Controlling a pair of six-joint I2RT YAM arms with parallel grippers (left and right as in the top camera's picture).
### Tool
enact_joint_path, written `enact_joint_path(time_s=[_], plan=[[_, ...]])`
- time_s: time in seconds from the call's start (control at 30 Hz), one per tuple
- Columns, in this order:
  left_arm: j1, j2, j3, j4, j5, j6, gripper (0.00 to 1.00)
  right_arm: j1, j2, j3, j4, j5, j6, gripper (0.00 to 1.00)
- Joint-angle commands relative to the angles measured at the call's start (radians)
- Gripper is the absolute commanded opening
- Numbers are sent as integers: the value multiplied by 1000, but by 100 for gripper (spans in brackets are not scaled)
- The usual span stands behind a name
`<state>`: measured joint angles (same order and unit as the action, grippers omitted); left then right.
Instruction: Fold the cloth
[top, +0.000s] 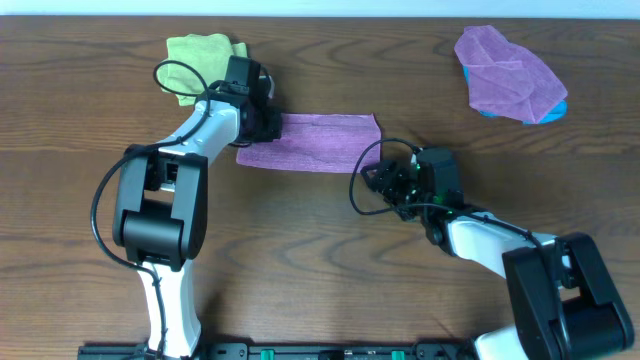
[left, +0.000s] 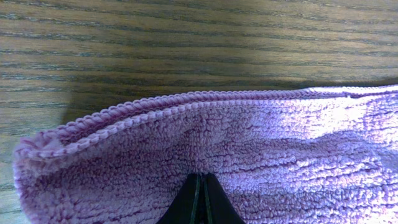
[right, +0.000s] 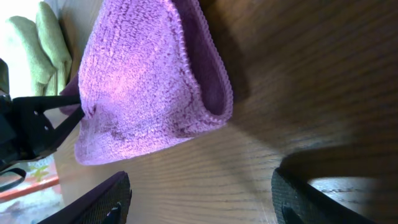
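Note:
A purple cloth (top: 315, 142) lies on the wooden table as a long folded strip. My left gripper (top: 268, 125) is at its left end, its jaws shut on the cloth. In the left wrist view the closed fingertips (left: 202, 180) press into the cloth's pile (left: 249, 137), whose stitched edge runs along the top. My right gripper (top: 375, 180) is open and empty over bare table, just off the cloth's right end. In the right wrist view the open fingers (right: 199, 193) frame bare wood, with the folded corner of the cloth (right: 143, 93) ahead of them.
A green cloth (top: 200, 55) lies at the back left, behind the left gripper; it also shows in the right wrist view (right: 37, 43). A second, crumpled purple cloth (top: 505, 72) sits at the back right on something blue (top: 487, 109).

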<state>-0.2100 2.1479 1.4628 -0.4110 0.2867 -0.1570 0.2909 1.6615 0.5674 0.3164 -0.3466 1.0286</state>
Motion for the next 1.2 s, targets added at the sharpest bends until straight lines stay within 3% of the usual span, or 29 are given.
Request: enact_joint_path(time_s=[0.0,0.47,0.63,0.7,0.8,0.93,1.17], plan=[[-15,26,-5,-4,-25,0,6,23,8,-6,15,102,27,73],[-20,26,-5,-11,-28,-5,6,61,325,8,437,164,150,75],[-20,26,-5,-12,-28,-8,6,84,423,76,502,205,152,77],[-20,26,-5,-14,-28,-8,6,88,438,112,503,224,132,69],[-20,26,-5,-29,-28,-8,6,85,439,165,523,234,18,42],[-19,25,-5,-35,-25,-9,6,66,437,172,613,212,0,5],[-19,25,-5,-34,-23,-53,6,40,366,172,660,143,-71,1]])
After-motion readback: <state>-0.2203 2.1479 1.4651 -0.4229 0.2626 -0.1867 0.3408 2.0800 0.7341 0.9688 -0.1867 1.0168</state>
